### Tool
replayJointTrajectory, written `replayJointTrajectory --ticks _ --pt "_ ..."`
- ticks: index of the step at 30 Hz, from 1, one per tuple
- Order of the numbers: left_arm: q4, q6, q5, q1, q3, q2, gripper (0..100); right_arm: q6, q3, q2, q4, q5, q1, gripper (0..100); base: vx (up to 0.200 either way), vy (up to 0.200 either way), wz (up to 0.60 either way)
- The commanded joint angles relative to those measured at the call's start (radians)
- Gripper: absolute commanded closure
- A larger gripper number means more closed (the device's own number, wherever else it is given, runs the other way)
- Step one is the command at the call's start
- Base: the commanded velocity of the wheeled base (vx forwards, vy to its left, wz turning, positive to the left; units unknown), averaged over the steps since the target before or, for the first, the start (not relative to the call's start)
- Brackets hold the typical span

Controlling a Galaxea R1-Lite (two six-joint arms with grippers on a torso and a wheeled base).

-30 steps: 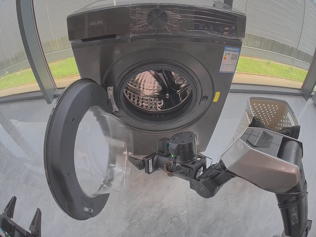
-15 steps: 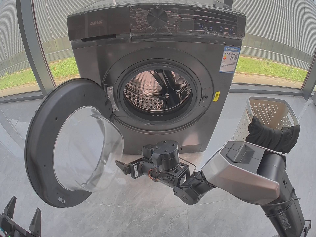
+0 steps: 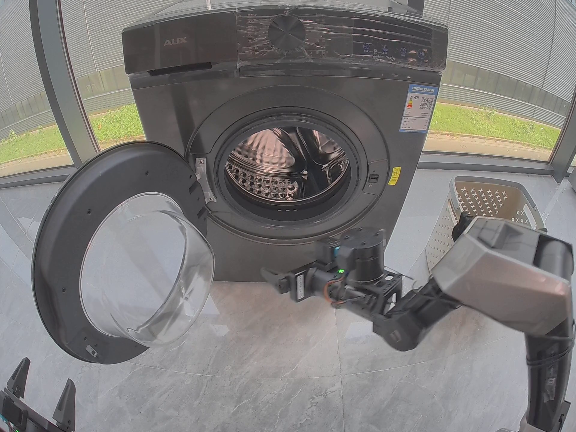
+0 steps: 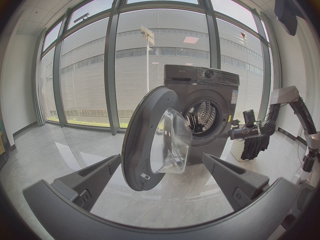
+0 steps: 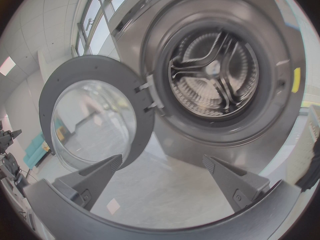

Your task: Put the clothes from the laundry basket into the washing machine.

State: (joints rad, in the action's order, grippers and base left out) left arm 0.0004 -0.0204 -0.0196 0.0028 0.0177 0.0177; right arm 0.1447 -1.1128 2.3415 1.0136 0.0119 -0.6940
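The right gripper [image 3: 273, 280] held its jaws spread, low before the dark grey front-loading washing machine [image 3: 180, 103], with bare floor [image 3: 288, 349] between it and the round glass door [image 3: 114, 253], swung wide left. Black clothes [image 4: 255, 147] draped the rim of the white perforated laundry basket [image 3: 492, 202] beside the machine. The left gripper [image 3: 42, 391] had jaws spread.

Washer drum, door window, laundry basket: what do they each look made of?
Ribbed silver drum: likely stainless steel, given the bright metallic reflections and rows of punched holes.
Clear domed door window: transparent and glossy. It could be glass or clear plastic, and the look doesn't settle which.
Pale perforated laundry basket: looks like moulded plastic with a matte finish and a regular cut-out pattern in the wall.
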Motion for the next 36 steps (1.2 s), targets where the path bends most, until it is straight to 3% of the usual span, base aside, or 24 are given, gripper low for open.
replayJointTrajectory --ticks 1,4,5,7,10,14,22,28,31,36 --pt "0.000 -0.001 -0.002 0.000 -0.016 -0.018 0 -0.073 0.287 -0.347 0.057 0.000 0.143 0 0.000 0.000 0.00" --pt "0.000 -0.001 -0.002 0.000 -0.015 -0.018 0 -0.077 0.419 -0.482 0.060 0.000 0.189 0 0.000 0.000 0.00" --pt "0.000 -0.001 -0.002 0.000 -0.015 -0.018 0 -0.077 0.419 -0.482 0.060 0.000 0.189 0 0.000 0.000 0.00" --pt "0.000 -0.001 -0.002 0.000 -0.015 -0.018 0 -0.105 0.522 -0.608 0.051 -0.001 0.240 0 0.000 0.000 0.00" --pt "0.000 -0.003 -0.002 0.000 -0.016 -0.018 0 -0.132 0.599 -0.699 0.051 -0.001 0.297 0 0.000 0.000 0.00" --pt "0.000 -0.004 -0.002 0.000 -0.016 -0.018 0 -0.131 0.682 -0.814 0.049 -0.007 0.326 0 0.000 0.000 0.00" --pt "0.000 -0.004 -0.002 0.000 -0.016 -0.018 0 -0.149 0.824 -1.124 0.005 -0.015 0.461 0 0.000 0.000 0.00" --pt "0.000 -0.004 0.000 0.000 -0.016 -0.018 0 -0.168 0.956 -1.338 -0.012 -0.003 0.505 0 0.000 0.000 0.00" --pt "0.000 -0.004 0.000 0.000 -0.015 -0.018 0 -0.168 1.107 -1.479 -0.017 0.013 0.554 0 0.000 0.000 0.00" --pt "0.000 -0.003 0.001 0.000 -0.016 -0.018 0 -0.168 1.104 -1.697 -0.156 0.005 0.576 0 0.000 0.000 0.00"
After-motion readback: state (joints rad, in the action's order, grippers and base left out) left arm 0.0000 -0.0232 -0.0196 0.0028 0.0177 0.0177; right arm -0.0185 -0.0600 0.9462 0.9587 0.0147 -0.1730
